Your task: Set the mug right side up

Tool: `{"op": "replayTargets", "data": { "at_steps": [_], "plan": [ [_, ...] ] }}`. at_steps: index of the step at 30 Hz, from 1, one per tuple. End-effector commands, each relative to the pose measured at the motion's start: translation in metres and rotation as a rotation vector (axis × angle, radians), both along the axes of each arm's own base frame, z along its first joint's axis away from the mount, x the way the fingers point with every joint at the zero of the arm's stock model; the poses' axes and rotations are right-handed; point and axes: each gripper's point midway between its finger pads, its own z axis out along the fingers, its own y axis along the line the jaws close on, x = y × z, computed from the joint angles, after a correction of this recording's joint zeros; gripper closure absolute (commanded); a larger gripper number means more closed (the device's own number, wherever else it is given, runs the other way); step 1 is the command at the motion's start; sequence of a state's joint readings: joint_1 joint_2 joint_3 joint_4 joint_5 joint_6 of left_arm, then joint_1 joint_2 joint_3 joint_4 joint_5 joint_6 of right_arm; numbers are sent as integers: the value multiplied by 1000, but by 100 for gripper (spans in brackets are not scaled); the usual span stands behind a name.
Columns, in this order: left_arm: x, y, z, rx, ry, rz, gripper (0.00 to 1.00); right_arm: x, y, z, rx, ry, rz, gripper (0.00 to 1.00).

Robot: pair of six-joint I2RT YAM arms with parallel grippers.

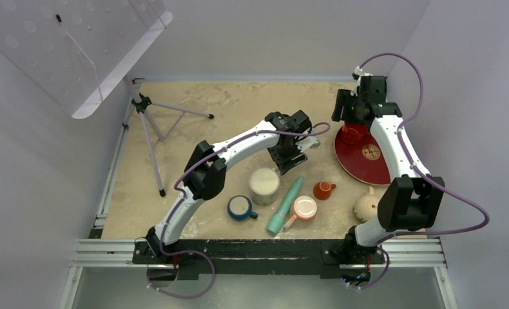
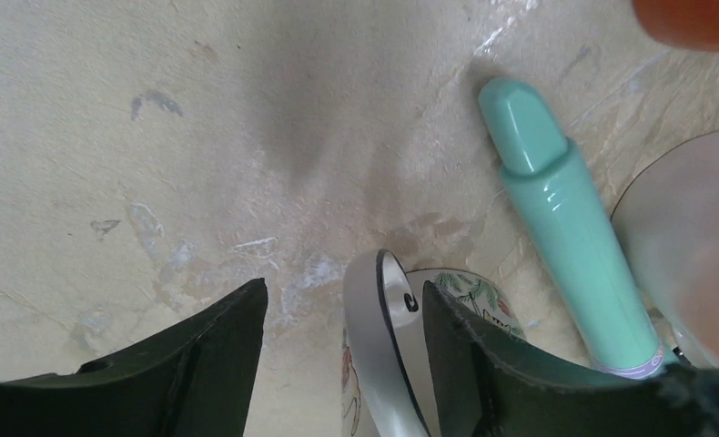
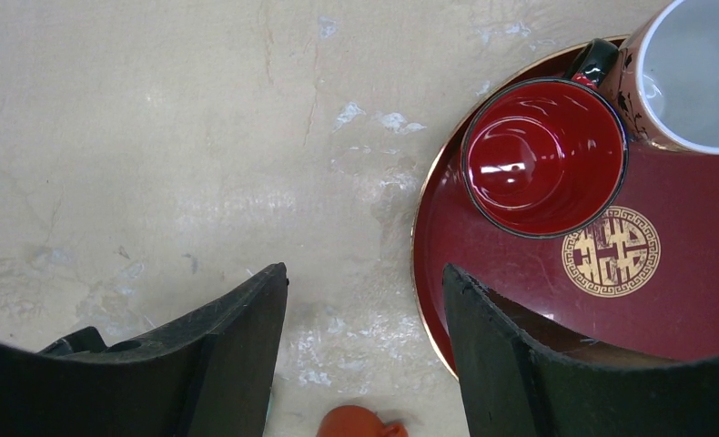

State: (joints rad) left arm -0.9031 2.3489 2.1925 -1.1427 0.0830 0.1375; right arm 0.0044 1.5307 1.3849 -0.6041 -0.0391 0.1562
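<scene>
Mug: the mug [image 1: 366, 206] is the white one on the counter [image 1: 239, 103], just by the left hand, well apart from the right hand.
Tan object, hidden part: the right arm's elbow covers its right side. Only a rounded tan body with a small bump on top shows, and which way its mouth faces is hard to tell.
Left hand: the left hand [image 2: 345, 291] is open. The handle of the white mug [image 1: 264, 185] lies between its 2 fingers, close to the right one. Contact cannot be made out.
White mug, cut off: the wrist view shows only the handle and a strip of leaf print. The rest is behind the fingers.
Right hand: the right hand [image 3: 365, 273] is open, its jaws wide apart over bare counter just left of the plate [image 3: 702, 309]. From above, its fingers show left of the wrist.
Plate: it holds a red cup [image 3: 544, 155], mouth up, touching a patterned mug [image 3: 702, 73] that is cut by the frame corner.
Blurred: a pale shape [image 2: 693, 237] at the right edge of the left wrist view is too soft to name.
Others: a tube [image 1: 285, 206] lies between the white mug and a pink mug [image 1: 303, 207]. An orange cup [image 1: 323, 190] stands beyond the pink mug, and a blue cup [image 1: 240, 207] is left of the tube.
Surface: beige and mottled, with pale scuffs and grey marks.
Room: pale walls on 3 sides, a metal rail [image 1: 110, 251] along the near edge, a tripod [image 1: 150, 125] at the left and a perforated clear panel [image 1: 71, 45] above it.
</scene>
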Motion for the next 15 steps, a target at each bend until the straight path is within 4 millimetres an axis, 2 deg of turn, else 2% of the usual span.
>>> {"op": "replayTargets", "data": {
  "at_steps": [1, 4, 6, 8, 11, 15],
  "plan": [
    [-3, 8, 1, 12, 3, 11, 37, -1, 0, 21, -4, -72, 10, 34],
    [-16, 15, 1, 12, 48, 17, 43, -3, -2, 20, -14, -64, 2, 34],
    [-22, 17, -3, 17, 77, 17, 51, -5, -2, 19, -12, -60, 2, 34],
    [-25, 19, -5, 18, 99, 25, 66, -6, 0, 20, -2, -58, 4, 34],
    [-25, 17, 9, -22, 104, 40, 99, -9, 2, 23, 12, -62, 5, 34],
    [-8, 12, 53, -179, 110, 95, 100, -12, 9, 33, 41, -86, 32, 34]
  ]
}}
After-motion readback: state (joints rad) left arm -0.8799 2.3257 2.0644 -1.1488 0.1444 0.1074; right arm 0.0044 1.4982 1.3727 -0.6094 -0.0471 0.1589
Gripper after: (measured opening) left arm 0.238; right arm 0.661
